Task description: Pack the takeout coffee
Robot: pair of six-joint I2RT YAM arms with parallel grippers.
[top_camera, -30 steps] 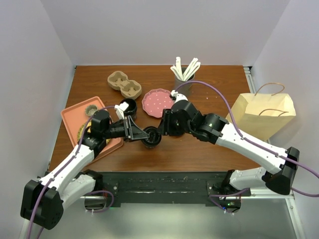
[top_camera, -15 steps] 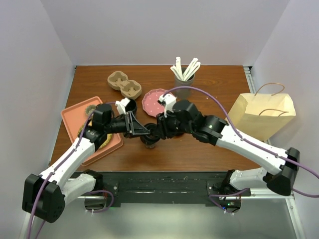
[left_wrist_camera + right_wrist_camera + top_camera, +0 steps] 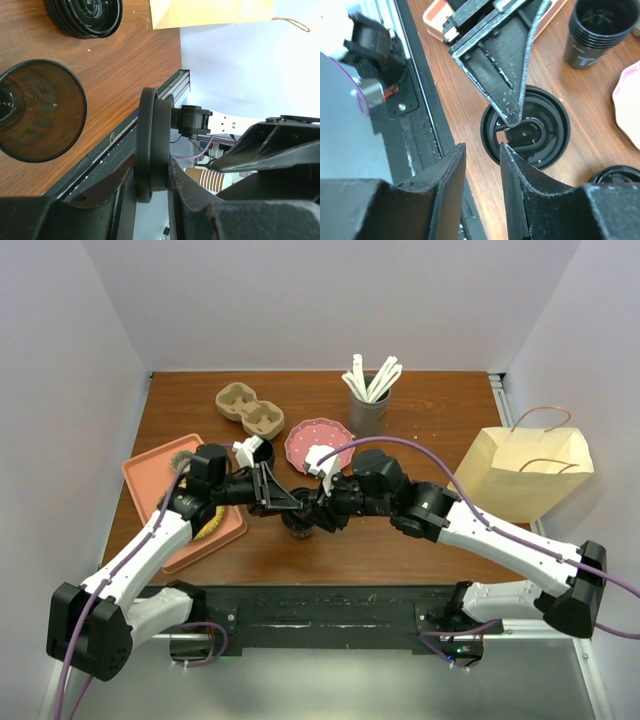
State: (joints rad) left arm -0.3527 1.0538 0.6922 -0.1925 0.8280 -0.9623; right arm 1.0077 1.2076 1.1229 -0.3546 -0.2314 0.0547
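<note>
**While the lid hangs off the cup, nothing is packed**

Although the task ends with coffee in a bag, the pictures show it at an early stage. The left gripper point(image 3: 152, 165) is clamped on a black lid point(image 3: 152, 130), pinching its two faces, so the left wrist view shows the lid edge-on. An open black cup point(image 3: 40, 117) stands on the table point(image 3: 450, 410) near the front edge, between the two arms. The lid is close beside it, not over its mouth and not pressed on.

The right gripper point(image 3: 481, 149) points at the lid from the other side. Its fingers are only narrowly parted and nothing sits between them. It looks ready to help with the lid, though the pictures do not say how.

Nothing else of the job shows as done:

- The cardboard cup carrier point(image 3: 250, 410) sits at the back of the table with both wells empty.
- The paper bag point(image 3: 525, 475) stands at the right side, well apart from the cup. I cannot see into it.
- A stack of spare cups point(image 3: 600, 30) and a stack of lids point(image 3: 85, 15) wait nearby.

By my reading, what is left is to seat the lid on the cup, set the cup in the carrier, and put it in the bag.
</note>
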